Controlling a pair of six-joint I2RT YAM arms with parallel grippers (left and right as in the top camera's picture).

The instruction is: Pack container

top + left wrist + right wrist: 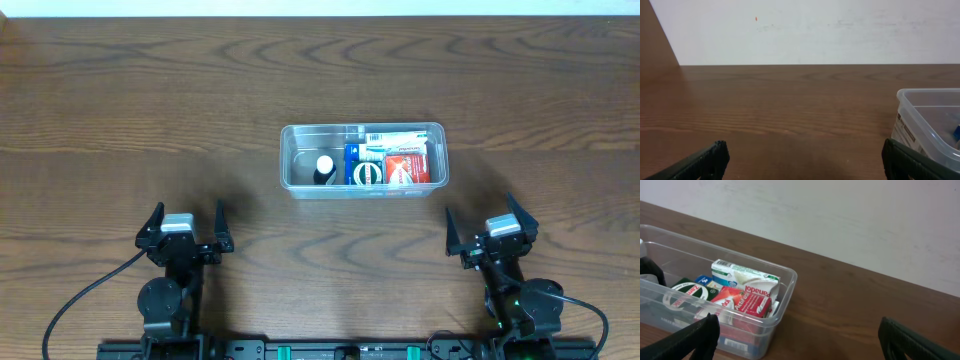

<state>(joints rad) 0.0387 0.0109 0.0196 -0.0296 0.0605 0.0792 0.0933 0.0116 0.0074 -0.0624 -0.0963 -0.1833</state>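
1. The clear plastic container (301, 150) stands mid-table, well ahead of both arms. A white-capped bottle (324, 167), a blue box (362, 170), a red box (406, 165) and a white-and-green box (395, 140) are held in it.
2. The left gripper (188, 218) and the right gripper (483, 222) are seen near the table's near edge, fingers spread wide and nothing held.
3. As every item in view lies inside, packing is judged to be nearly or fully done.
4. The light tub could be shoved or tipped if it were clipped by an arm reaching forward. It lies nearer the right gripper.
5. In the right wrist view the red box (747, 302) is seen leaning on its neighbours near the rim, so it could be dislodged by a nudge.
6. Only bare wooden table (120, 100) lies between grippers and tub, and no obstacle is seen.
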